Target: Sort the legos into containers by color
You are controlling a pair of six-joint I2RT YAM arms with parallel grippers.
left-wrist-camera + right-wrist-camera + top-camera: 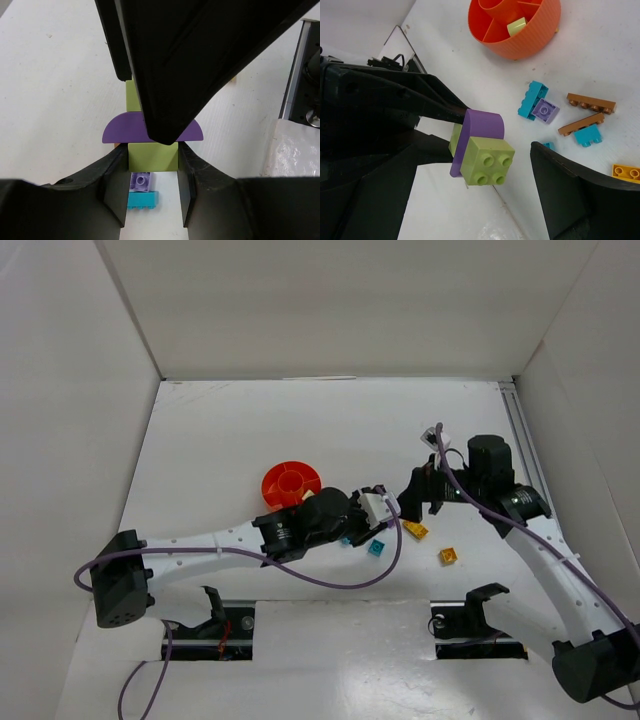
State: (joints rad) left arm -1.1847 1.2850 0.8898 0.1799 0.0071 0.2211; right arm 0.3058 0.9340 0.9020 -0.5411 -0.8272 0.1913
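Left claw: my left claw (152, 157) is closed on the stack (482, 150), its pads pressed to both sides of the rear green block.
Right claw: my right claw (408, 502) stands spread around the stack's studded end. One finger (570, 190) is clearly apart from it, so I read it as gripping nothing.
Stack: green, purple plate (124, 131), green, clipped together. It is held off the surface (300, 420), to the right of the dish (530, 42).
Risk, split: I judge a pull may leave the purple plate on either green block, which would put mixed colours in one wedge.
Risk, drop: a hard snap could fling a piece among the loose bricks (540, 102) below, or off the surface.
Risk, clash: the claws sit very close, and a skewed closing could knock the stack out of my left grip.
Right wrist only: the brown plates (591, 103).
Left wrist only: the pad contact on the held block.
Top only: both arms' layout. I cannot make out the stack itself there.
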